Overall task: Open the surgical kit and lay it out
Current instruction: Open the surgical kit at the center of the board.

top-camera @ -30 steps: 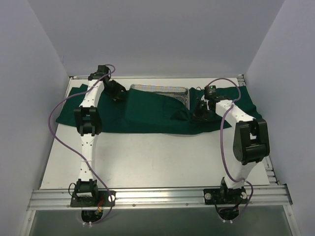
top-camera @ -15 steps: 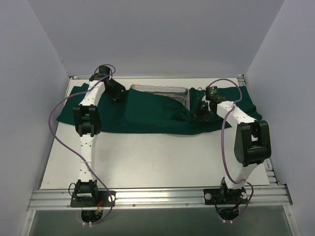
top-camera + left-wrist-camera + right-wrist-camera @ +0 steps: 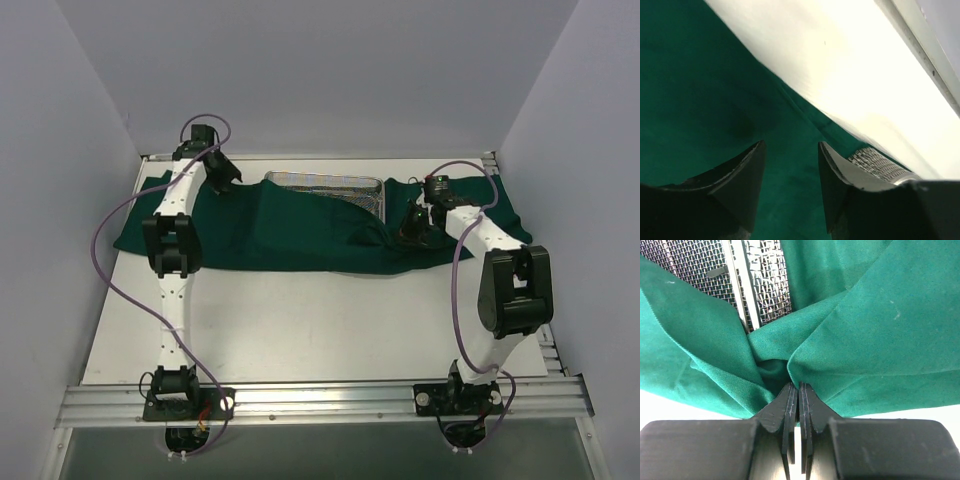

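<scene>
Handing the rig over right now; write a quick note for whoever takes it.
Left gripper: open, empty, over the far edge of the cloth, left of the tray.
Right gripper: shut on a cloth fold by the tray's right end.
Tray: near side under cloth, far part uncovered.
Done: cloth partly opened.
Left: uncover the tray, spread the cloth flat, lay out the tools; none can be made out yet.

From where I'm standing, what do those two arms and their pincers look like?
Both the left arm and the right arm are slim white tubes linked by chunky black joints, standing on black bases. A purple cable loops along each one. The left gripper and the right gripper each have two matte black, wedge-shaped fingers.
</scene>
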`<state>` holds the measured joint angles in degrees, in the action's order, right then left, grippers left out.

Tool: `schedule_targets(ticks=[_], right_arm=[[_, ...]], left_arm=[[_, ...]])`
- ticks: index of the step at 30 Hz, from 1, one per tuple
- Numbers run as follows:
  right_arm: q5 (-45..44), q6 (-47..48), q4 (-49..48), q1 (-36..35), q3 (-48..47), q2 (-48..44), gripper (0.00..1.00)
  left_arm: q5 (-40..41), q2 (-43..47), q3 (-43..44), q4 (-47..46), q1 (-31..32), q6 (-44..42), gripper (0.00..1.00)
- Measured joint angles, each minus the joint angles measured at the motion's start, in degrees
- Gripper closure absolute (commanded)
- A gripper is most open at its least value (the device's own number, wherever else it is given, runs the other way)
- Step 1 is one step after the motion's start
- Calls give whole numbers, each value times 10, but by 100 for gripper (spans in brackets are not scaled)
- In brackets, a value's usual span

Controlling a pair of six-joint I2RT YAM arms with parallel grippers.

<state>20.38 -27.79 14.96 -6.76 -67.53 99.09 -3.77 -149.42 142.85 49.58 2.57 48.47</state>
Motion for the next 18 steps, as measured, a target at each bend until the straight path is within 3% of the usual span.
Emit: schedule_targets(ticks=[9, 18], right_arm=[[9, 11, 2, 0, -11, 9, 100], [12, 32, 5, 0, -12, 9, 100]], left_arm=[[116, 15, 26, -31, -44, -238, 46], [217, 39, -2, -125, -120, -330, 46]])
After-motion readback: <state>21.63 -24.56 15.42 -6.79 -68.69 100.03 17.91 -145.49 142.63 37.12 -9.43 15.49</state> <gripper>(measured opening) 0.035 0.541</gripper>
